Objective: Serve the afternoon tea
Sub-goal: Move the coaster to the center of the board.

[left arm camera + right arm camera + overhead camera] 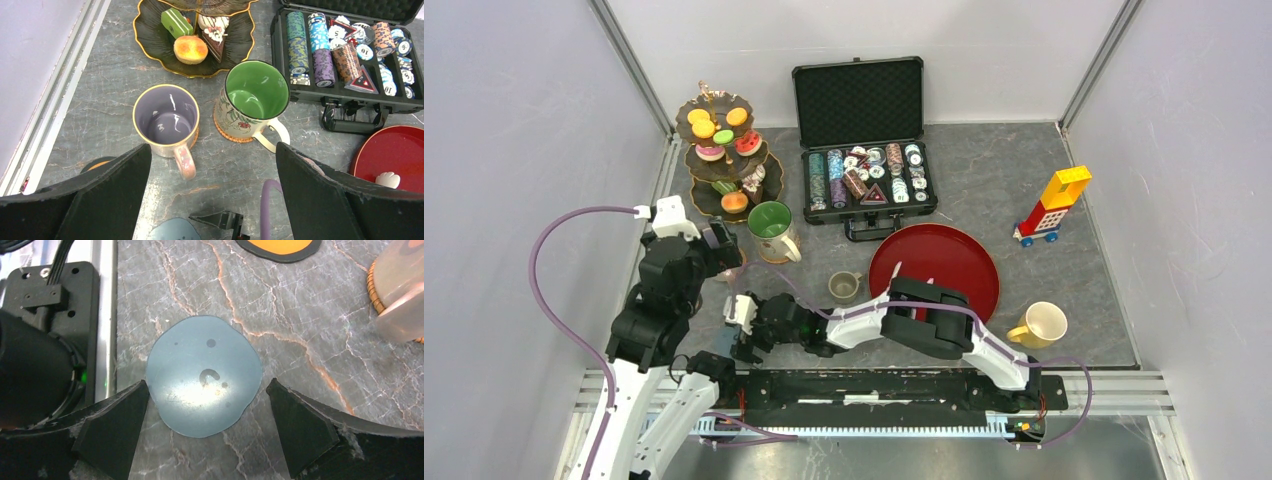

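Observation:
The dark three-tier stand (724, 150) holds donuts, orange and green rounds and cake slices; its bottom tier (155, 42) shows a green slice, an orange round and a cake slice. A purple-lined mug (166, 120) and a green-lined mug (255, 97) stand on woven coasters in front of it. My left gripper (212, 165) is open and empty, hovering high above the purple mug. My right gripper (207, 405) is open and empty, low over a flat blue-grey coaster (204, 375). The pink mug's side (402, 295) shows at the right.
An open poker chip case (864, 170) stands behind the red plate (959, 255). A small grey mug (844, 287) and a yellow mug (1042, 325) stand near the plate. A block tower (1054, 205) is at the right. An orange coaster (277, 245) lies near the blue one.

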